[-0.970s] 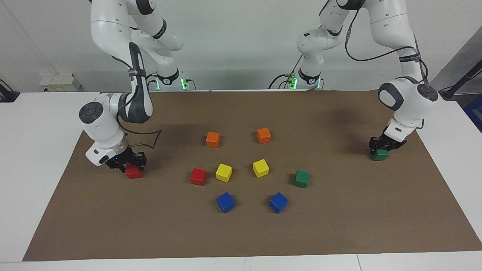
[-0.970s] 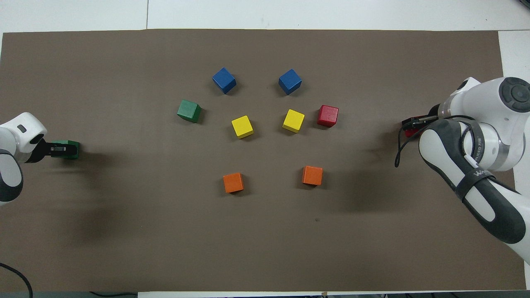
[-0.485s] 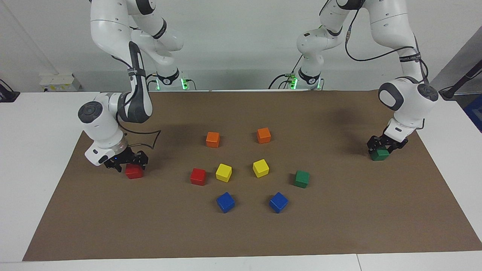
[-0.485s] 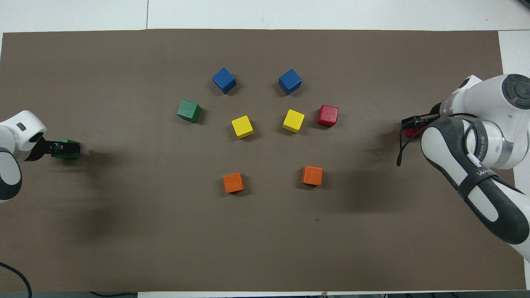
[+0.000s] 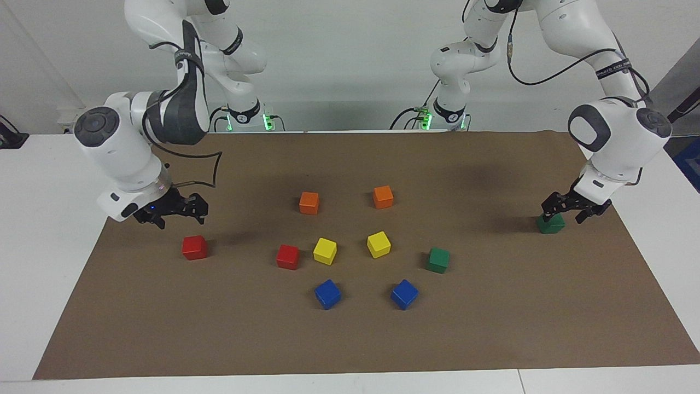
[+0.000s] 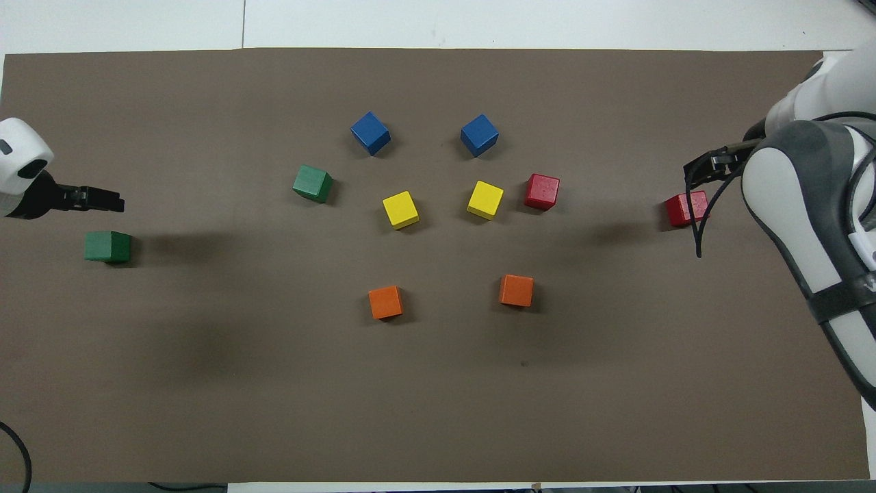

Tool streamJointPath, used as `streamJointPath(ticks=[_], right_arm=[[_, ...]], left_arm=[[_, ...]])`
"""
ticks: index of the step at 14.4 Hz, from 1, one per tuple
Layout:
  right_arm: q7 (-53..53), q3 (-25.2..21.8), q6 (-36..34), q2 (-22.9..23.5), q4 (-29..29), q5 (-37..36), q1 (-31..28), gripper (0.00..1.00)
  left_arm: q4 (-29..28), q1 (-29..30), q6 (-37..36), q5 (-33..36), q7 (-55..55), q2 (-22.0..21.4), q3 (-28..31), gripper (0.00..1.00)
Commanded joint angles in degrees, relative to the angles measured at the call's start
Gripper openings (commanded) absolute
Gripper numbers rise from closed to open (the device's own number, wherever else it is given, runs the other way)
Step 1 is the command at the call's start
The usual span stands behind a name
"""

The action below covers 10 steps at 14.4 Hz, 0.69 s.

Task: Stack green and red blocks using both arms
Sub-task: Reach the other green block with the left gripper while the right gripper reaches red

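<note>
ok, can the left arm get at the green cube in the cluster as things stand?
Probably yes. The left gripper is open and up over the outer green cube, holding nothing. Bare mat lies between it and the cluster green cube; only a blue cube and a yellow cube sit beside that.

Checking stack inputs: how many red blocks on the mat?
2. One red block lies alone at the right arm's end, just below the right gripper. The other red block sits in the middle cluster beside a yellow block. None hidden.

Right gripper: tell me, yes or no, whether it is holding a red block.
No: the right gripper hangs open above the mat, and the nearest red block sits alone on the mat below it.
</note>
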Motion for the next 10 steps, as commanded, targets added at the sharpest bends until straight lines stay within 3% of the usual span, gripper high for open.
streamJointPath(ticks=[1, 4, 10], right_arm=[[8.2, 0.2, -4.8, 5.8, 8.5, -2.2, 4.6, 1.0], [18.2, 0.4, -4.1, 7.2, 10.8, -1.6, 9.2, 1.0], [30.2, 0.4, 1.6, 13.9, 15.9, -1.7, 14.9, 1.0]], left_arm=[[6.1, -7.8, -3.1, -0.5, -8.6, 2.6, 0.8, 1.0], [9.0, -13.2, -2.8, -1.6, -9.4, 4.1, 0.6, 1.0], [14.1, -21.2, -1.2, -2.2, -9.4, 12.5, 0.6, 1.0]])
